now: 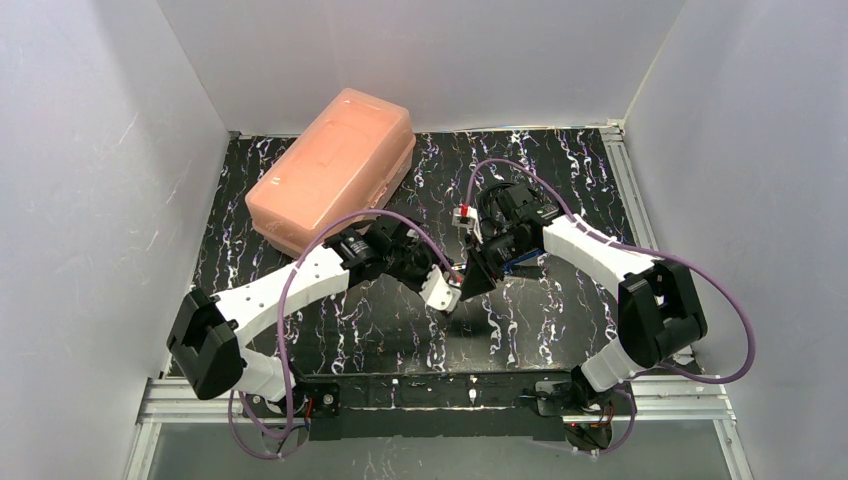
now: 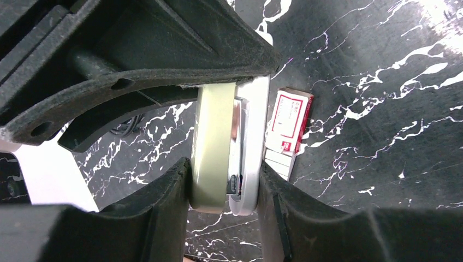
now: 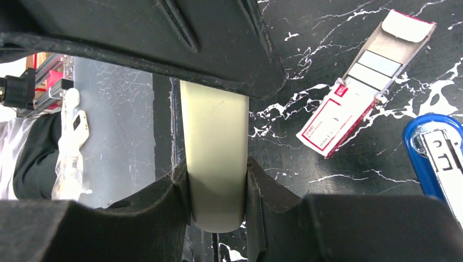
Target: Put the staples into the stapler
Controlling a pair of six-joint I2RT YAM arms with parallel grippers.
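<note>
Holding the pale stapler (image 2: 213,125) from both sides, your two grippers meet over the middle of the black marbled table (image 1: 560,320).

Your left gripper (image 2: 224,166) is clamped narrow on the stapler, with one finger against its olive top and the other against its silver base. Your right gripper (image 3: 217,164) pinches the same pale top by its two edges. The staples (image 3: 338,117) lie flat on the table in their red-and-white box, with the inner tray slid partly out and its grey strips showing. In your left wrist view the box sits just beside the stapler's silver side. In your right wrist view it lies between the held stapler and a blue object (image 3: 431,158) at the frame's right edge. A large salmon-pink case (image 1: 335,170) stands at the far left of the table, well apart from the grippers.
</note>
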